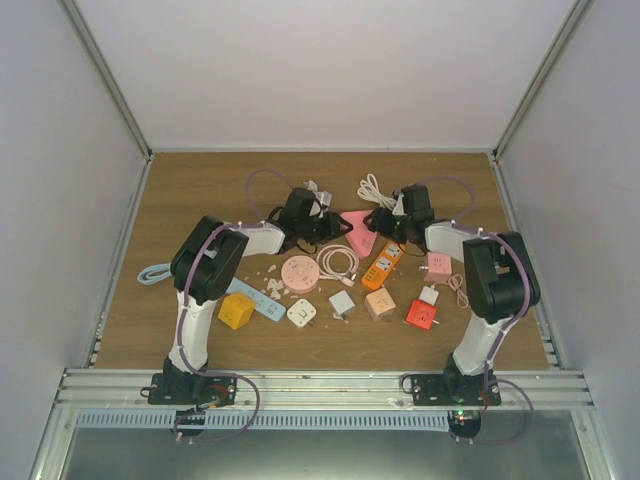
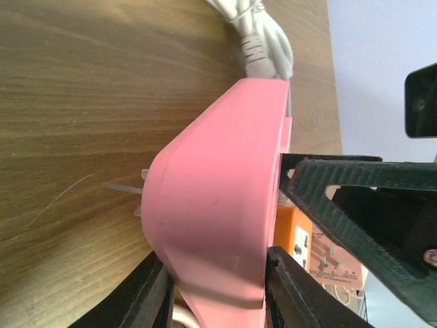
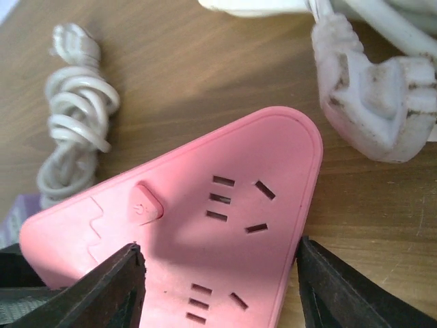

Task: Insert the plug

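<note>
We find the pink power strip [image 3: 205,205] held tilted above the desk [image 1: 200,190], a rounded triangle near the far middle of the wood, with both arms reaching in to meet over it. The left gripper [image 2: 215,287] comes from the left, and its fingers [image 2: 147,297] are clamped on the strip, one pressed to each side of its body. The right gripper [image 3: 218,287] approaches from the opposite side. Its fingers [image 3: 109,287] stand wide apart and straddle the strip across its broad face, the left one overlapping the edge and the right one just beside the rim without clearly touching it. On that face we see a raised power button and several groups of socket slots, all unoccupied. The white plug [image 3: 372,102] is not inserted. It rests on the wood just beyond the strip's rounded corner, still joined to its thick white cable. A second white cable, coiled [image 3: 75,116], lies further off on the other side. Nearer the arms' bases other pieces are scattered: an orange power strip [image 1: 382,265] just beside the pink one, a round pink socket [image 1: 299,271], a yellow cube [image 1: 236,311] and a red cube [image 1: 420,314].
</note>
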You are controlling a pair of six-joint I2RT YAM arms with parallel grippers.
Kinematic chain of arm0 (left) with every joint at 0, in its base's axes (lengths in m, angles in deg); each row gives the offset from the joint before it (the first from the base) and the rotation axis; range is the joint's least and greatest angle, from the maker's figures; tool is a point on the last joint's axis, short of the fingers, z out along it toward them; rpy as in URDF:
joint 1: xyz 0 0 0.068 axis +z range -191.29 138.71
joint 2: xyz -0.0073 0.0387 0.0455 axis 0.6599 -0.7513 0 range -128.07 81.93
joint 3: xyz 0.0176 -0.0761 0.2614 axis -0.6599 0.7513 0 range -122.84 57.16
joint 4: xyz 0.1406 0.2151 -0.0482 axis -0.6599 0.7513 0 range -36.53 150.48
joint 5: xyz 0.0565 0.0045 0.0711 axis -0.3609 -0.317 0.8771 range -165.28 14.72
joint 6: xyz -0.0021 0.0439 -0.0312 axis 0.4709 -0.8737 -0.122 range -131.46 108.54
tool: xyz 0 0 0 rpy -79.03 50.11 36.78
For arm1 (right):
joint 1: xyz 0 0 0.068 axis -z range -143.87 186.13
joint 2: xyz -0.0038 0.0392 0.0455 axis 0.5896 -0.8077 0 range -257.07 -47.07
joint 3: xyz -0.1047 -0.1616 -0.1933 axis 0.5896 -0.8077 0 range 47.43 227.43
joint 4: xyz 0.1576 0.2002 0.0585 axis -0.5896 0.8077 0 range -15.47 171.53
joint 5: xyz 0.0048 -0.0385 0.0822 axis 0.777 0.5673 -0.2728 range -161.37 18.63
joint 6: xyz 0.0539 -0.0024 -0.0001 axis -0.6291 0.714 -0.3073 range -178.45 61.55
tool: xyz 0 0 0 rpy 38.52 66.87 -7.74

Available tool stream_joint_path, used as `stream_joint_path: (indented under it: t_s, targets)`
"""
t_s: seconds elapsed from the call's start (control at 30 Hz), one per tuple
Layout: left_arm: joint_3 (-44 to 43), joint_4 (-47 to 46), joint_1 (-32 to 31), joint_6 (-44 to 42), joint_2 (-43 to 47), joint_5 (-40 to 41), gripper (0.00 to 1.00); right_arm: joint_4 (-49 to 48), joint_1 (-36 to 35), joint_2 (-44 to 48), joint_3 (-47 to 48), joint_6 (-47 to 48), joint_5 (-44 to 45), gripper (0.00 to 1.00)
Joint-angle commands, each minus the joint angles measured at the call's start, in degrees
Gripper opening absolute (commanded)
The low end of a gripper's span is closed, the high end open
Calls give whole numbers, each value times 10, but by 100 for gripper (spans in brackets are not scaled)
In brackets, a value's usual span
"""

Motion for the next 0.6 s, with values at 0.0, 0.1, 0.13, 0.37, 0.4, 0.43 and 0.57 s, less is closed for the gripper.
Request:
stream_joint_path:
  t_s: [0.0,0.1,0.13,0.37,0.4,0.43,0.57]
  targets:
    - [9,-15,4,-57,62,-3,17,-2,-5,74,6,12,-33,64]
    - [16,19,12,-106,102,10,15,18,9,131,1,6,-65,69]
    - [23,29,16,-118,116,14,15,22,12,155,-3,2,-75,70]
    - [89,46,53,-111,233,-20,14,17,13,289,-53,-33,-119,77]
    - [97,48,58,-104,253,-30,14,16,13,302,-63,-41,-125,77]
    - [105,52,61,-97,272,-40,13,11,12,315,-73,-51,-133,77]
    - [123,87,72,-65,338,-86,13,-26,11,354,-122,-93,-175,78]
